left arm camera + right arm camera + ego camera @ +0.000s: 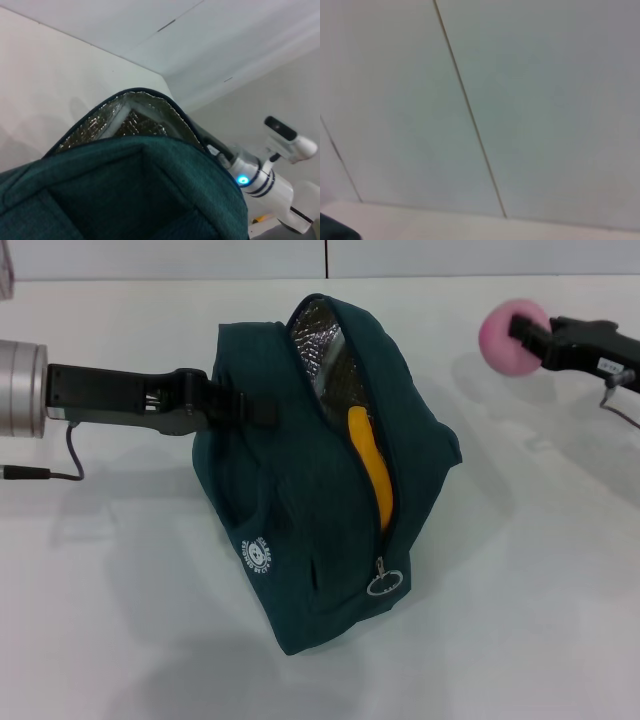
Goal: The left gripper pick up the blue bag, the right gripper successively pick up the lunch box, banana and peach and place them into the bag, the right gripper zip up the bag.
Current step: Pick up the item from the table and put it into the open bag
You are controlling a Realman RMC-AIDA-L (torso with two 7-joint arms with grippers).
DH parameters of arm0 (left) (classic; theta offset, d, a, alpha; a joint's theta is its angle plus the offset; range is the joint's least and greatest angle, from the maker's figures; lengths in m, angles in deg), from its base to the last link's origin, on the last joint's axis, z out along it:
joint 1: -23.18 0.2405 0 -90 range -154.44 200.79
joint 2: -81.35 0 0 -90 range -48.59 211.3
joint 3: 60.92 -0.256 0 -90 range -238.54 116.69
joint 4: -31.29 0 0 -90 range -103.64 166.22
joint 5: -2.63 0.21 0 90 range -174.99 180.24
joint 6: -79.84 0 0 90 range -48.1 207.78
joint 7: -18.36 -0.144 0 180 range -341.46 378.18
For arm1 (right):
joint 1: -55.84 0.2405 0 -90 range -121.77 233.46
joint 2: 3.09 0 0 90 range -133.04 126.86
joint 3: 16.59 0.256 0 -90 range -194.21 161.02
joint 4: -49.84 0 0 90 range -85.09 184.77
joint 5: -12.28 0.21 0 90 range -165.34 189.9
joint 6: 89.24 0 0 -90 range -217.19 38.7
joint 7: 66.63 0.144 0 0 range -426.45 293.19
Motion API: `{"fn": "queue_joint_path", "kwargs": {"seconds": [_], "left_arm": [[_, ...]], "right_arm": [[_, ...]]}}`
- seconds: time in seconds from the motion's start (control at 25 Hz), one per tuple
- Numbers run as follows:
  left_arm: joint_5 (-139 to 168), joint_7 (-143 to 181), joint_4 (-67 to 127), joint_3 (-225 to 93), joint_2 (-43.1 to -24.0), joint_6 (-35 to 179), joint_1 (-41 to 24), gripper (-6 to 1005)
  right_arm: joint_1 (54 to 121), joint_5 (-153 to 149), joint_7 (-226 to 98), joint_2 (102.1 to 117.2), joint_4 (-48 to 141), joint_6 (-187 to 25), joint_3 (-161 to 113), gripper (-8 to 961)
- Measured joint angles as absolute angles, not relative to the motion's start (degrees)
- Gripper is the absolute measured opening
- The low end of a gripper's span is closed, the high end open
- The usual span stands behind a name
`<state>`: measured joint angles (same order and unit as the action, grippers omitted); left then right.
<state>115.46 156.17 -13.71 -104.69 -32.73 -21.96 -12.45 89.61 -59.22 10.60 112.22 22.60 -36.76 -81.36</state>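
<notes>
Two claws are mine. My left gripper [262, 410] pinches the blue bag [320, 490] at its left side and holds it up, tilted, its lower end on the white table [520, 620]. The bag's mouth gapes, showing silver lining, and the banana [372, 468] lies inside along the opening. My right gripper [528, 335] is up to the right of the bag, well apart from it, pressed around the pink peach [510, 335].
</notes>
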Motion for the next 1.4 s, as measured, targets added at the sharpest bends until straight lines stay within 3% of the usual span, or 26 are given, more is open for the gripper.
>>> {"fn": "queue_joint_path", "kwargs": {"seconds": [0.36, 0.68, 0.92, 1.4], "left_arm": [[115.4, 156.2, -13.7, -104.7, -32.73, -22.0, -12.4, 71], [115.4, 156.2, -13.7, -104.8, -32.73, -22.0, -12.5, 72], [115.4, 156.2, -13.7, -104.9, -32.74, -22.1, -12.8, 72], [115.4, 156.2, -13.7, -104.8, -32.73, -22.1, -12.9, 74]], "right_arm": [[86.9, -55.3, 7.5, 112.27, 18.7, -17.8, -78.7, 117], [90.6, -53.1, 7.0, 112.45, 18.2, -1.9, -80.7, 87], [93.9, -52.8, 7.1, 113.04, 19.3, -2.2, -85.9, 39], [97.0, -52.7, 9.3, 113.09, 20.2, -13.9, -96.2, 109]]}}
